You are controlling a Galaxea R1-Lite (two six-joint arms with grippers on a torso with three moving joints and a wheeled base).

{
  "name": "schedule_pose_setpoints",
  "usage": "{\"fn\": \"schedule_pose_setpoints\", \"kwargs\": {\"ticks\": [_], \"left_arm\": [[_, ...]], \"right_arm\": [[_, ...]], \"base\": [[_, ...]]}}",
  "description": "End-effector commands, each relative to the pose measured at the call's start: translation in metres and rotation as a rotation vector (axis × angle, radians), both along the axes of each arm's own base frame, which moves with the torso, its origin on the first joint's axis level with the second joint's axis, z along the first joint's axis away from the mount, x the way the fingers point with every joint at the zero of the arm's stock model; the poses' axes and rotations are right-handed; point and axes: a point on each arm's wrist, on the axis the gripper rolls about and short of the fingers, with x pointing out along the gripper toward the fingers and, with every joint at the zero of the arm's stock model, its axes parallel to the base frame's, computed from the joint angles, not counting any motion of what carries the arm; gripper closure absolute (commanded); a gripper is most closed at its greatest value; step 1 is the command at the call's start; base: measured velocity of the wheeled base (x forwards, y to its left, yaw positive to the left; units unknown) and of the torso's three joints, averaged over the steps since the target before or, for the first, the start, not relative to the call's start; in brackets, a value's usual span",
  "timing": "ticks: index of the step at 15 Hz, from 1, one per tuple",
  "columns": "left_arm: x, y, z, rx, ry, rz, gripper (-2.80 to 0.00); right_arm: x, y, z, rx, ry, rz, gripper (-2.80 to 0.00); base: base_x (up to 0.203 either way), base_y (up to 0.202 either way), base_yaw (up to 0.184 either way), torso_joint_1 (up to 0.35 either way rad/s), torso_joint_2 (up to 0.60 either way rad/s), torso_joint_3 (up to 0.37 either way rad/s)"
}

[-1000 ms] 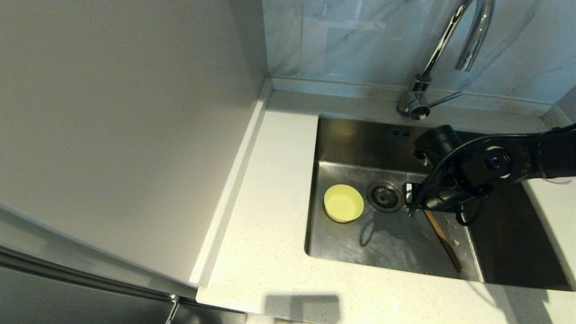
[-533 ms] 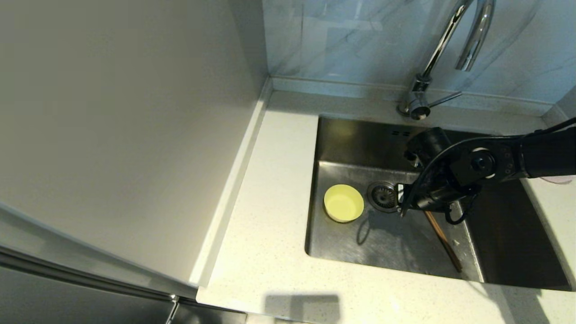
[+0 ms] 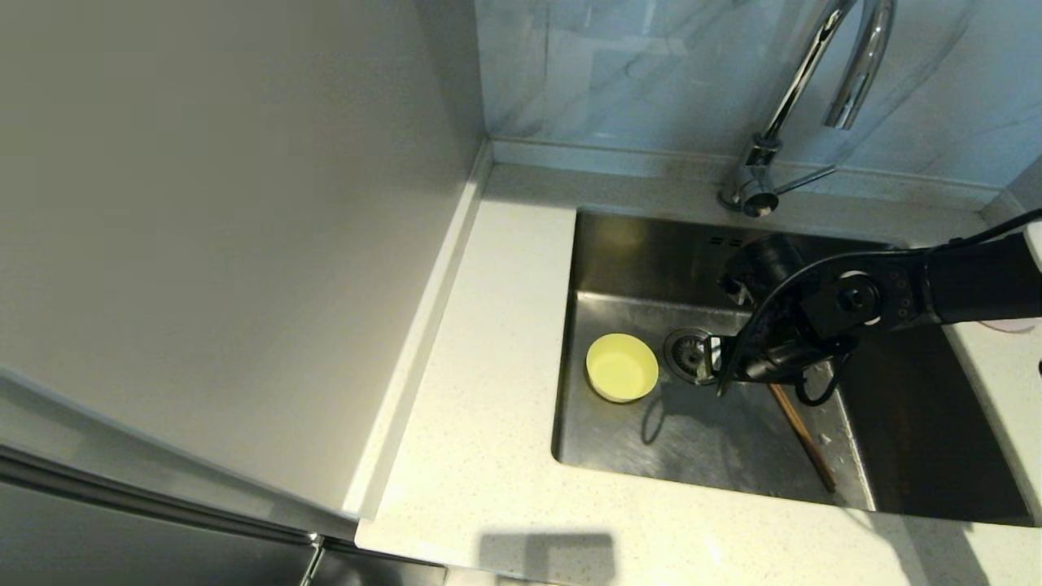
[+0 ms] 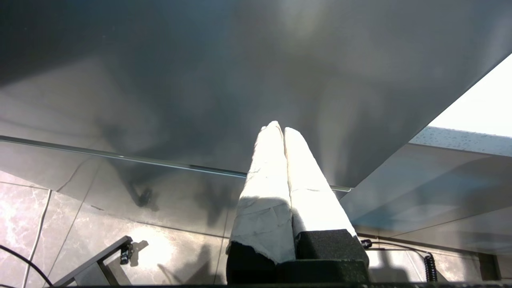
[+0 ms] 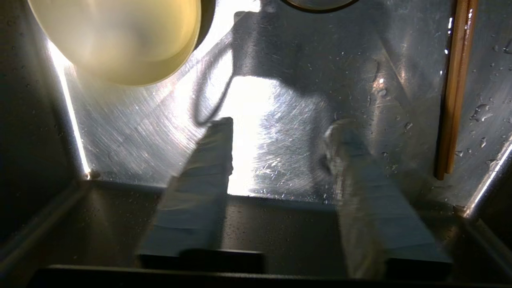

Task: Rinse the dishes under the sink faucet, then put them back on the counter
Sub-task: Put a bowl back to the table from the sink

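A plain grey-beige wall panel stood at the left, pale blue marbled tiles behind, under bright light.

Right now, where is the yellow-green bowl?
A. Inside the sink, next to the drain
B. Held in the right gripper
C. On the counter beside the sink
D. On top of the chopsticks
A: the yellow-green bowl sits on the floor of the sink beside the drain, while the right gripper is open and empty.
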Motion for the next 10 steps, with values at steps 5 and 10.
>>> {"fn": "schedule_pose_setpoints", "kwargs": {"ticks": [5, 10], "left_arm": [[0.000, 0.000, 0.000, -0.001, -0.004, 0.000, 0.00], [0.000, 0.000, 0.000, -0.001, -0.004, 0.000, 0.00]], "right_arm": [[0.008, 0.020, -0.004, 0.037, -0.025, 0.070, -2.80], [0.024, 0.045, -0.014, 0.026, -0.065, 0.123, -2.80]], "base": [[0.000, 0.000, 0.000, 0.000, 0.00, 0.000], [0.000, 0.000, 0.000, 0.000, 0.00, 0.000]]}}
